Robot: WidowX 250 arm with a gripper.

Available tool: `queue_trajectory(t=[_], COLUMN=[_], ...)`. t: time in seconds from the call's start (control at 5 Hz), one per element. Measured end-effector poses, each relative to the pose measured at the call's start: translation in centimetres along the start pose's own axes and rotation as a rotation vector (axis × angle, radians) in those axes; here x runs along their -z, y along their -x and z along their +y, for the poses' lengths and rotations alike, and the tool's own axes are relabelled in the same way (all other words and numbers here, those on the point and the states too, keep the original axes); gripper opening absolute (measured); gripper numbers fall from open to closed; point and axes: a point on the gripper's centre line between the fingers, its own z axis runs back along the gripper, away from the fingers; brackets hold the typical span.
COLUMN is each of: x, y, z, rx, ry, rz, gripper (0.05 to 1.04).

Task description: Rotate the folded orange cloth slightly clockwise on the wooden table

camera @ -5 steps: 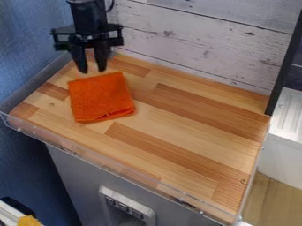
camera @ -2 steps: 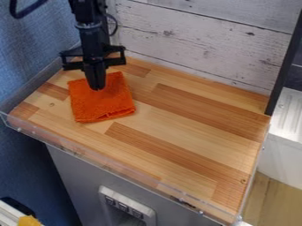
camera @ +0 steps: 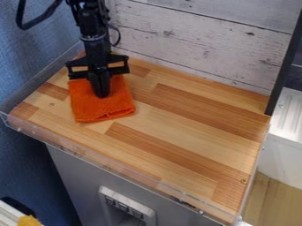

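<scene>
"Where is the gripper (camera: 101, 96)?"

"At the left of the wooden counter (camera: 177, 126), pointing down over the orange cloth (camera: 105, 108). Its fingers are drawn narrow, side by side, their tips seemingly against the fabric. I can't tell if any is pinched between them."

"Why so upright?"

"Probably because the cloth lies low and flat, folded into a thick square, so it has to be met from above. The counter bears its weight."

"What's in the way?"

"The gripper itself hides part of the cloth's far half. A clear rim (camera: 88, 154) borders the near edge, whitewashed planks (camera: 194, 42) back the far side, and a dark post (camera: 284, 66) stands at the right."
</scene>
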Motion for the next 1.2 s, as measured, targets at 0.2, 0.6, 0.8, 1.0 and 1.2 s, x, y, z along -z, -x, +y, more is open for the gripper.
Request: queue_trajectory(t=[0.2,0.6,0.8,1.0,1.2], x=[0.2,0.3,-0.3,-1.3,-3.9], y=[-0.1,-0.8,-1.0,-0.1,1.9], z=[-0.3,-0.3,-0.4,-1.2,-3.5], rx=[0.013,0.175,0.275,0.357,0.458], ry=[0.016,0.029,0.028,0.014,0.006], rz=[-0.008,-0.015,-0.006,0.014,-0.015], gripper=[0.063,0.086,0.241,0.499,0.8])
